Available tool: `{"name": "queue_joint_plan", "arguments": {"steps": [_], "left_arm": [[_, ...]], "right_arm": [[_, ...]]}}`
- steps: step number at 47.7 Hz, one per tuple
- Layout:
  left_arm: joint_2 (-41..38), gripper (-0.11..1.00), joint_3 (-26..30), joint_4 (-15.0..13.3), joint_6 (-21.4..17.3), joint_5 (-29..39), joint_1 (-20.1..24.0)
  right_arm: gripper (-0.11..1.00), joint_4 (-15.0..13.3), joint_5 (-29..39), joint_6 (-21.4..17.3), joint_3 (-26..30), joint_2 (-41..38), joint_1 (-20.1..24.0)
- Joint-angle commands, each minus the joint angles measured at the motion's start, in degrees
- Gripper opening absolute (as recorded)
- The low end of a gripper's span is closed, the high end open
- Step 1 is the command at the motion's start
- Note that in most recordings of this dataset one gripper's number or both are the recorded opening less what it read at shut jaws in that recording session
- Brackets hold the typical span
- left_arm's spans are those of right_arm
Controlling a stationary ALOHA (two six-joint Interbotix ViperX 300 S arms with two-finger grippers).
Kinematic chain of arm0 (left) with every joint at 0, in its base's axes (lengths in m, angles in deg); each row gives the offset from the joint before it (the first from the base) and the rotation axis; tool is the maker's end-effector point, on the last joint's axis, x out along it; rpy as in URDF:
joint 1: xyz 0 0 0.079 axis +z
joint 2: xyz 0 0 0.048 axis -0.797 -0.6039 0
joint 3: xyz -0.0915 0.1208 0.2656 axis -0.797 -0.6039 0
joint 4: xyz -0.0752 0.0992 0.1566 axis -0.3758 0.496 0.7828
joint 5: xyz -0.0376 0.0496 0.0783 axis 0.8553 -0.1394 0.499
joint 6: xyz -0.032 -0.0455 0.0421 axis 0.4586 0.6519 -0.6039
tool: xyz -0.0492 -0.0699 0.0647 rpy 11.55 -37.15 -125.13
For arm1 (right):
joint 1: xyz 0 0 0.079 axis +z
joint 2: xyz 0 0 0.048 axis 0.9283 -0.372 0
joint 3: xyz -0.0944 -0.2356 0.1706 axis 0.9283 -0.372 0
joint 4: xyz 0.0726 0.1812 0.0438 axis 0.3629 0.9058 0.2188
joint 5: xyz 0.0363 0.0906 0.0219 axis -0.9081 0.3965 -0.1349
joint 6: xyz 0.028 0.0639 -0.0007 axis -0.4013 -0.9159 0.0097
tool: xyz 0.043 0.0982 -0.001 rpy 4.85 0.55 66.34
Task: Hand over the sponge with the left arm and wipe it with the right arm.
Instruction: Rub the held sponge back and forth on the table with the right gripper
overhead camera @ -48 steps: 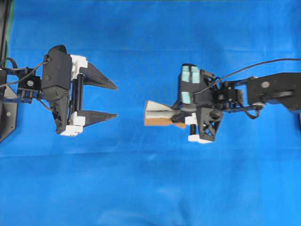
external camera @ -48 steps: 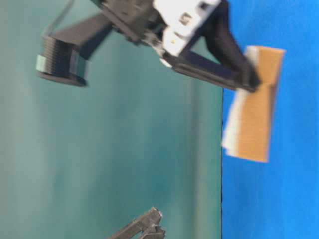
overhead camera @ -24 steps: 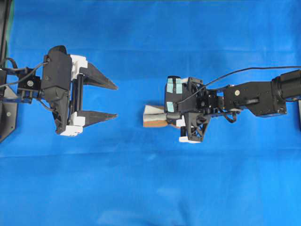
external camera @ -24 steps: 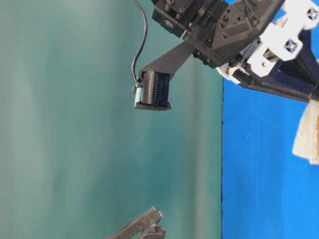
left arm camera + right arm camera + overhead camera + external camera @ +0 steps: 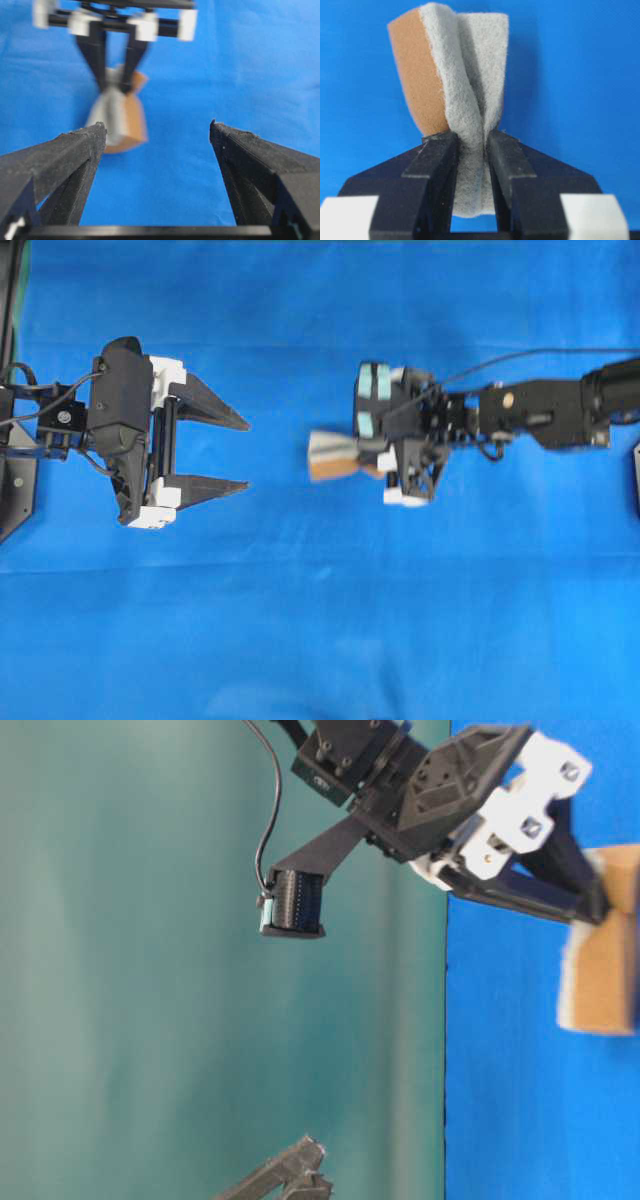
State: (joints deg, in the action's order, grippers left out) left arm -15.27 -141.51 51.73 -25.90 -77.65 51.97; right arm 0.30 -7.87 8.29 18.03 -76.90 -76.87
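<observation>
The sponge [image 5: 333, 455], grey on top with an orange-brown layer, is pinched at one end by my right gripper [image 5: 374, 461], the one with teal patches. In the right wrist view the jaws of the right gripper [image 5: 471, 140] squeeze the grey layer of the sponge [image 5: 465, 75] into a fold. The sponge [image 5: 598, 982] is over the blue cloth [image 5: 320, 620]; I cannot tell whether it touches. My left gripper [image 5: 247, 455] stands wide open to the left, apart from the sponge, nothing between its fingers. From the left wrist, the sponge [image 5: 120, 120] appears blurred beyond the left gripper [image 5: 157, 127].
The blue cloth covers the whole table in the overhead view. A black mount [image 5: 15, 480] stands at the left edge behind the left arm. The right arm [image 5: 545, 415] with its cable stretches in from the right edge.
The right arm has come down with the sponge and shifted it toward the far side of the cloth, pinching it slightly tighter. The left arm has not moved.
</observation>
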Motion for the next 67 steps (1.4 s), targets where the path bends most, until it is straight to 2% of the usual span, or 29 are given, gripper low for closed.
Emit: {"name": "queue_joint_plan", "arguments": {"steps": [1,9,21,27,38,48,59,67], "left_arm": [[0.35,0.81,-0.09,-0.09,-0.18,-0.7,0.26],[0.44,0.81,-0.09,-0.09,-0.26,-0.62,0.7],[0.35,0.81,-0.09,-0.09,-0.53,-0.62,1.14],[0.35,0.81,-0.09,-0.09,-0.44,-0.62,1.05],[0.35,0.81,-0.09,-0.09,-0.35,-0.7,1.05],[0.26,0.81,-0.09,-0.09,-0.26,-0.7,1.05],[0.18,0.81,0.0,-0.09,0.26,-0.62,0.79],[0.18,0.81,0.0,-0.09,0.26,-0.7,0.7]], "right_arm": [[0.29,-2.11,0.62,0.26,0.26,1.58,-3.87],[0.29,-3.87,0.97,0.26,0.44,1.58,-5.1],[0.29,-3.69,0.79,-0.62,0.35,1.58,-4.13],[0.29,-2.29,0.88,-1.14,0.09,1.67,-0.53],[0.28,2.99,1.58,-3.25,0.0,1.58,10.28],[0.28,4.04,4.31,-6.59,0.35,1.58,16.44],[0.28,3.69,4.48,-6.94,1.32,1.58,17.23],[0.28,1.41,4.22,-6.77,0.97,1.67,13.54]]}}
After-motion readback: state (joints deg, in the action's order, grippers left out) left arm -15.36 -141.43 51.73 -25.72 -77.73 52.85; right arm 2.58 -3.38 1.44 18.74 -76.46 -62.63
